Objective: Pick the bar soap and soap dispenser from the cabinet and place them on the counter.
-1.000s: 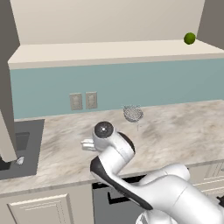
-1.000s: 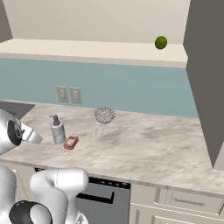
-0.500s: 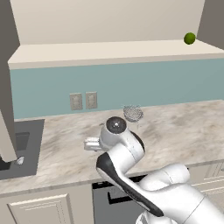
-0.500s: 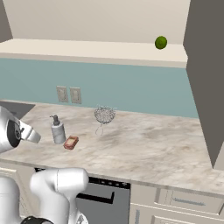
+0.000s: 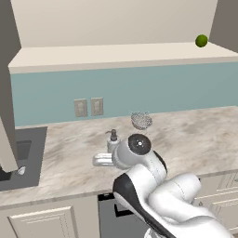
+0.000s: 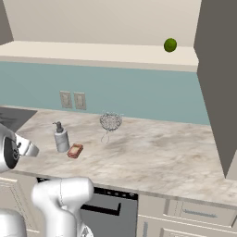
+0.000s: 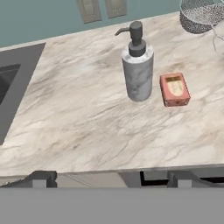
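The grey speckled soap dispenser (image 7: 138,65) stands upright on the marbled counter (image 7: 78,118), with the small reddish-brown bar soap (image 7: 175,89) lying close by its side, apart from it. Both also show as dispenser (image 6: 60,138) and bar soap (image 6: 75,150); the arm hides all but the dispenser's pump (image 5: 113,135) from the left. My gripper (image 7: 111,179) is open and holds nothing, back over the counter's front edge and well short of both. The hand (image 5: 98,161) (image 6: 31,149) points forward and down. The cabinet shelf (image 5: 116,53) is open.
A wire-mesh strainer (image 6: 110,121) stands behind the soaps near the wall. A green lime (image 6: 170,45) sits on the cabinet shelf. The dark sink (image 7: 13,83) lies at the counter's left end. An open cabinet door (image 6: 217,83) hangs at the right. Wall outlets (image 5: 88,107) are behind.
The arm's wrist has swung to the right and slightly lower in the left base view. The dispenser and bar soap have stayed in place, and the gripper has stayed open.
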